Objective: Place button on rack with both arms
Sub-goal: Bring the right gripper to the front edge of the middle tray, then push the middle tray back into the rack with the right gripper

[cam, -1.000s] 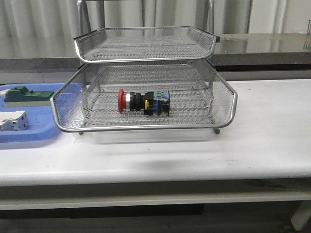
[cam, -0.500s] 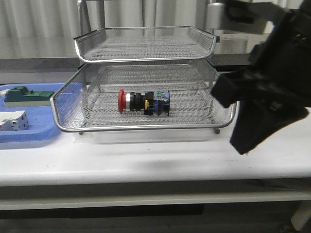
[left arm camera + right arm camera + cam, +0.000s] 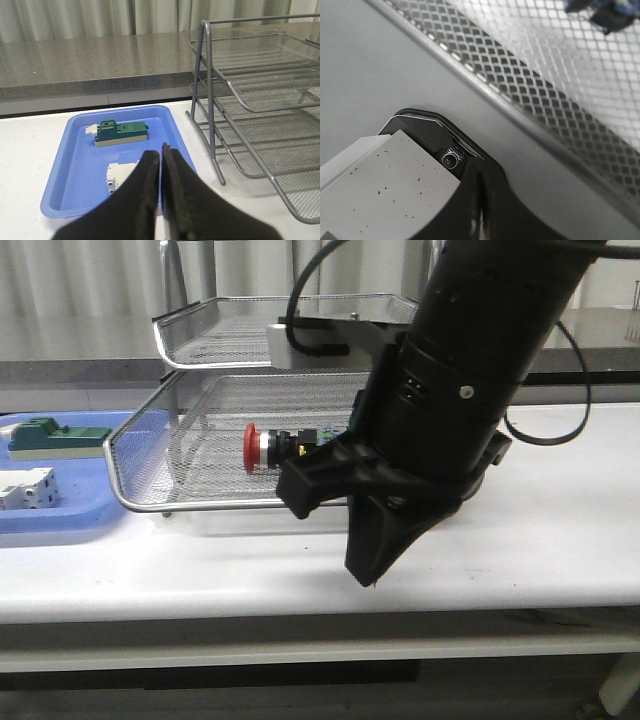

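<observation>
The button [image 3: 262, 448] lies on its side in the lowest visible tier of the rack [image 3: 140, 455], red cap to the left. Its body is half hidden behind my right arm. My right gripper [image 3: 368, 575] hangs in front of the rack's front rim, fingers shut and empty, pointing down at the table. In the right wrist view the shut gripper [image 3: 481, 176] is over bare table beside the rack rim [image 3: 520, 125], with the button [image 3: 600, 12] a blur behind the mesh. My left gripper [image 3: 161, 150] is shut and empty, pointing level towards the blue tray, left of the rack [image 3: 260, 107].
A blue tray [image 3: 60, 520] left of the rack holds a green block [image 3: 55, 435] and a white block [image 3: 25, 488]; the tray [image 3: 75, 165], green block [image 3: 120, 134] and white block [image 3: 120, 175] also show ahead of the left gripper.
My right arm has swung in from the right and now covers the rack's right half. The button and the tray's blocks have not moved.
</observation>
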Motion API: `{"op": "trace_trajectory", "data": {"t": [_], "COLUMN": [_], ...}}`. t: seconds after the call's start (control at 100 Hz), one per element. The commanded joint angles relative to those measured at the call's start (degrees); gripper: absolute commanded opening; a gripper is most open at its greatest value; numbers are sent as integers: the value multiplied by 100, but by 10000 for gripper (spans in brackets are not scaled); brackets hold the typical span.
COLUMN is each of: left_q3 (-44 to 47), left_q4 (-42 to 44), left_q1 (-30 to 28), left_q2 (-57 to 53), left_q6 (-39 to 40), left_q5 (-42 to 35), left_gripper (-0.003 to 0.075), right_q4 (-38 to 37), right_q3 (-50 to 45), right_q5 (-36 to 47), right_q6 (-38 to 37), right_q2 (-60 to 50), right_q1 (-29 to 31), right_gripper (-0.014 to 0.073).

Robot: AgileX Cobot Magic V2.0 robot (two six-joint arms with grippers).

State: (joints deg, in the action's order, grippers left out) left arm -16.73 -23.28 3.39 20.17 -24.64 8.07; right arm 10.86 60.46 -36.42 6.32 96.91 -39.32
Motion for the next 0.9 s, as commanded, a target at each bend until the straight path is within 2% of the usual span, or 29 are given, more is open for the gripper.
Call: {"op": "trace_trajectory", "data": {"t": [0.0,0.34,0.5,0.89], "left_q3": [-159,-159,-159,-159], "left_q4": [-75,-75,-75,-75], "left_q1": [-16,-16,-16,-16], "left_q2": [26,26,26,26], "left_q6": [50,50,50,50], "left_q5": [-438,-438,-438,-438], "left_gripper": [4,4,4,4], "right_q4": [-93,-1086,-1320,-1772], "right_q3": [267,600,912,1898], "right_q5": [217,524,566,688], "right_q6": [78,78,78,78], "right_q2": [-112,185,341,931], "right_q1": [-8,-3,59,646], "right_gripper": [-69,-69,-69,-69]}}
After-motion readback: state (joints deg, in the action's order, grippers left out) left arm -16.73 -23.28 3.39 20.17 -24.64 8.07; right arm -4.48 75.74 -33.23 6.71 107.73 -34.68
